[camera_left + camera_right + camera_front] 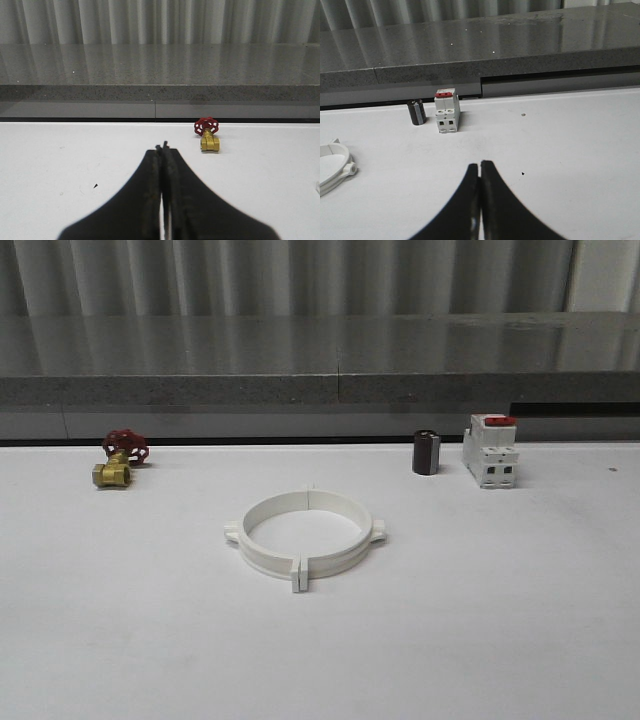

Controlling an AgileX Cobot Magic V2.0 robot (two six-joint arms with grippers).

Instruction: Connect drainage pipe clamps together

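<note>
A white table (520, 640) seen from the front, with a grey stone ledge (300, 360) running along its far edge. The drainage pipe clamps (304, 535) lie flat near the middle of the table, the two white half-rings meeting to form one closed ring, their end flanges touching at the near and far sides and a small tab sticking out on each side. Bare table surrounds the ring on all sides, widest toward the near edge. Far left, close to the back edge, sits a brass valve (117, 463) with a red handwheel. Far right, also near the back edge, a small dark cylinder (426, 453) stands just beside a white breaker (490, 451) with a red switch. In the wrist views, the left gripper (163, 147) has its black fingers pressed together holding nothing, above bare table, and the right gripper (480, 164) likewise is closed and empty
</note>
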